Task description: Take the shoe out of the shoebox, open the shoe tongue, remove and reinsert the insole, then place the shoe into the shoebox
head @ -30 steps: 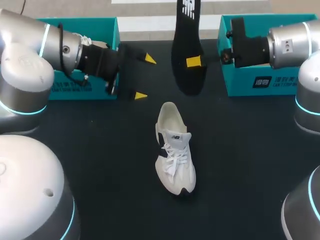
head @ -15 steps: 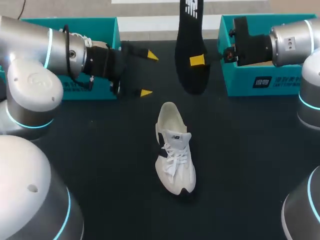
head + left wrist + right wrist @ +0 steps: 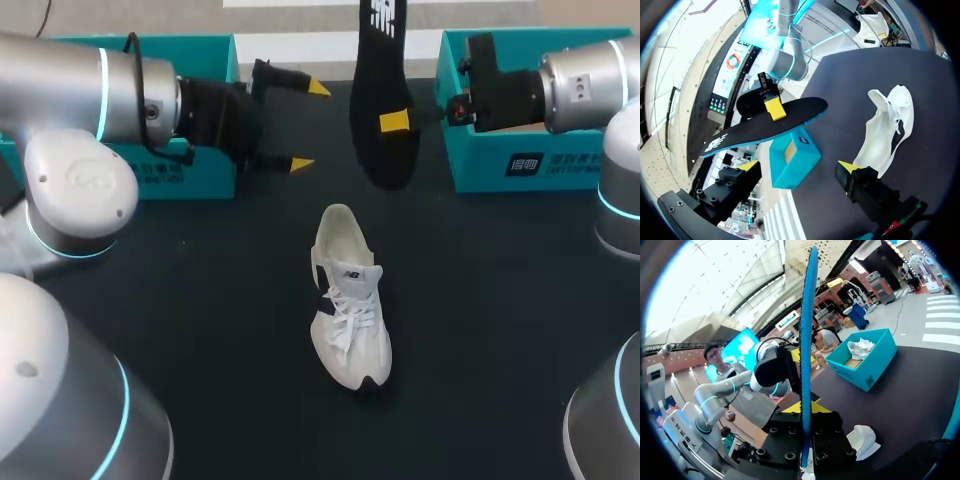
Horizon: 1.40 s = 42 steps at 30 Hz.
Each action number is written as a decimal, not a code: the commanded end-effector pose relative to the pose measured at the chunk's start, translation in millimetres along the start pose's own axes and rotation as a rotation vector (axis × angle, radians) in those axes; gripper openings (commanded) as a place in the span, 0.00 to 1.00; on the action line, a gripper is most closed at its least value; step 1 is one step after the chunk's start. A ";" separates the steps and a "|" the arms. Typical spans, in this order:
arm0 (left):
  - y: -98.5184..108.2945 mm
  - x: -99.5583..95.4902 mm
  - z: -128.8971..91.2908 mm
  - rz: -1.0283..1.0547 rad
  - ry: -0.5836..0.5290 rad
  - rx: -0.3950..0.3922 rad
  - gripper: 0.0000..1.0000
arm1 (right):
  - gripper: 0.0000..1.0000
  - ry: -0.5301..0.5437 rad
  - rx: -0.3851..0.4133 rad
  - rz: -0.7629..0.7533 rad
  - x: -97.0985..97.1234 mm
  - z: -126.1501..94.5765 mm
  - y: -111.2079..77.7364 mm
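The left gripper [image 3: 309,126] hangs spread wide and empty, just beside the left shoebox [image 3: 215,55]. Ahead of it and lower, the white shoe [image 3: 347,300] stands on its sole on the table [image 3: 500,330]. The right gripper [image 3: 394,121], near the right shoebox [image 3: 540,165], pinches the black insole [image 3: 385,165] between both fingers.

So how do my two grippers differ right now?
The left gripper is open and empty; the right gripper is shut on the black insole, holding it clear of the table. The left gripper sits near the left shoebox, the right gripper near the right shoebox. Both hover above the table, beyond the white shoe.
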State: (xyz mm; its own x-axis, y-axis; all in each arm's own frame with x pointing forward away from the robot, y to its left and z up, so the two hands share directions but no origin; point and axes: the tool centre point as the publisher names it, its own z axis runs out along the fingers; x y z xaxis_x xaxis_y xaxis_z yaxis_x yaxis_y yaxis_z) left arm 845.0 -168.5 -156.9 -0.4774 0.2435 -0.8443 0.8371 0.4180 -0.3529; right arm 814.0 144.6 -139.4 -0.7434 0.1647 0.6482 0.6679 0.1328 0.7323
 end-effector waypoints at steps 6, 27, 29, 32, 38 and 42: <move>-1.0 2.4 -0.6 0.002 -0.004 -0.001 1.00 | 0.00 -0.001 0.001 0.001 -0.2 1.7 0.7; 28.5 55.2 -5.7 -0.264 0.333 -0.072 1.00 | 0.00 -0.005 -0.020 -0.125 -24.1 14.9 -15.5; 30.2 67.2 -4.8 -0.311 0.348 -0.070 1.00 | 0.00 -0.029 -0.008 -0.139 -26.3 17.8 -19.2; 30.8 89.0 0.7 -0.363 0.392 -0.082 1.00 | 0.00 -0.009 0.000 -0.149 -32.8 21.9 -25.4; 29.9 125.2 10.9 -0.409 0.419 -0.089 1.00 | 0.00 -0.003 0.003 -0.138 -33.6 22.7 -27.1; 30.3 145.3 18.4 -0.423 0.415 -0.096 1.00 | 0.00 -0.003 0.003 -0.138 -33.6 22.7 -27.1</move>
State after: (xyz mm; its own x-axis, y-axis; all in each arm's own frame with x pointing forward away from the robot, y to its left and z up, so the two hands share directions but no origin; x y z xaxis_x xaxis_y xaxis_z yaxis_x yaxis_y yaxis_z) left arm 809.7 -132.0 -282.2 -0.8426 0.3785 -0.3831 0.5379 0.6259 -0.5647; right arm 820.2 155.7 -185.8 -0.8289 0.1465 0.5398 0.5581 0.1541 0.8153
